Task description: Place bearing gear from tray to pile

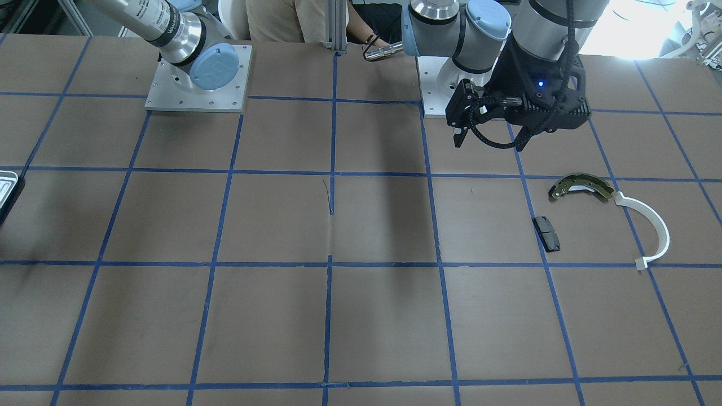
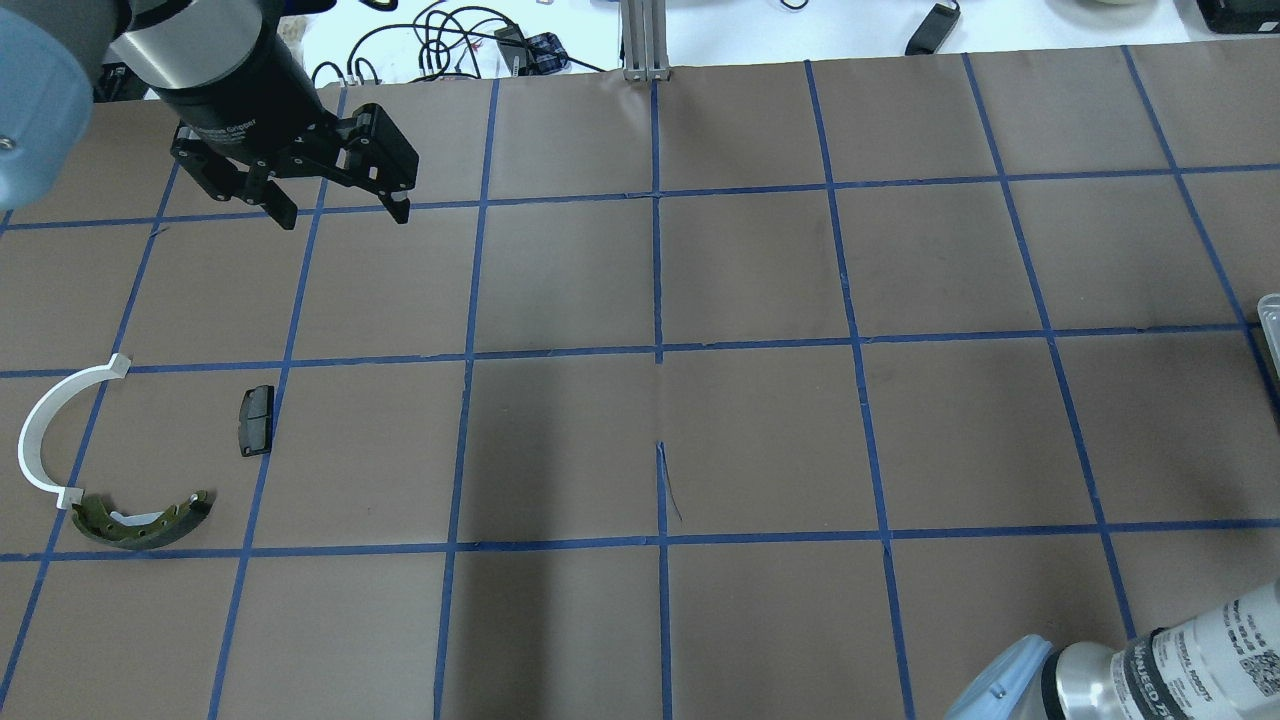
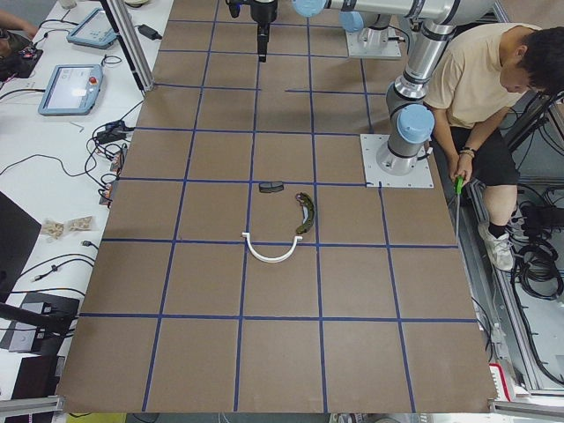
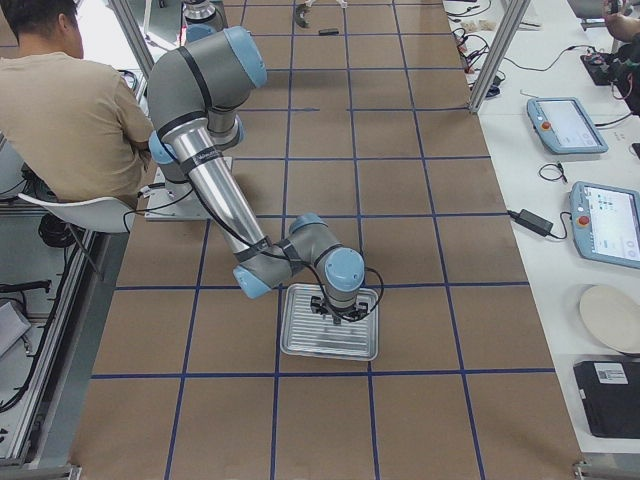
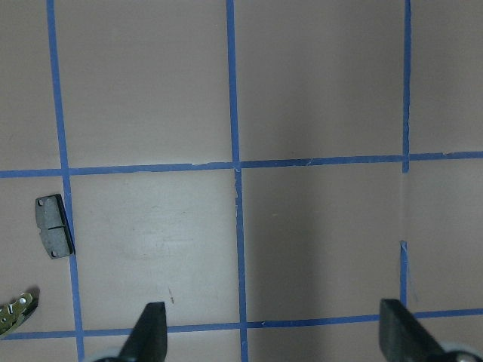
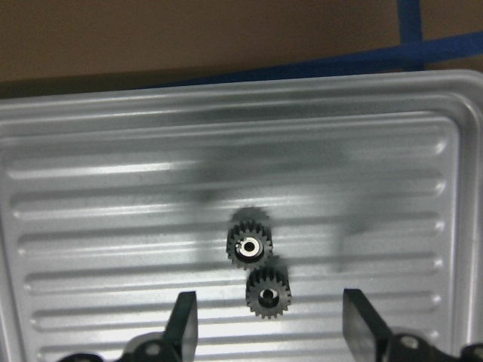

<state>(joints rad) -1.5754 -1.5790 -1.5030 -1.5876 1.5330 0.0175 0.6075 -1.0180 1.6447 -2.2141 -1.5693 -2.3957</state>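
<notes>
I'm at the pick: my right gripper (image 6: 269, 329) hangs spread and empty over the tray (image 6: 226, 98) at the table's right end, two bearing gears (image 6: 249, 245) just beside each other beneath, so next I'd lower and close on one alone; the left gripper (image 2: 342, 213) hangs open, empty, near the pile (image 2: 140, 522).

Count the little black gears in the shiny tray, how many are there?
2. One gear lies near the middle of the tray; the second gear sits just below it, slightly right, close beside it. The tray's nearest part is out of view, so more might hide there.
</notes>
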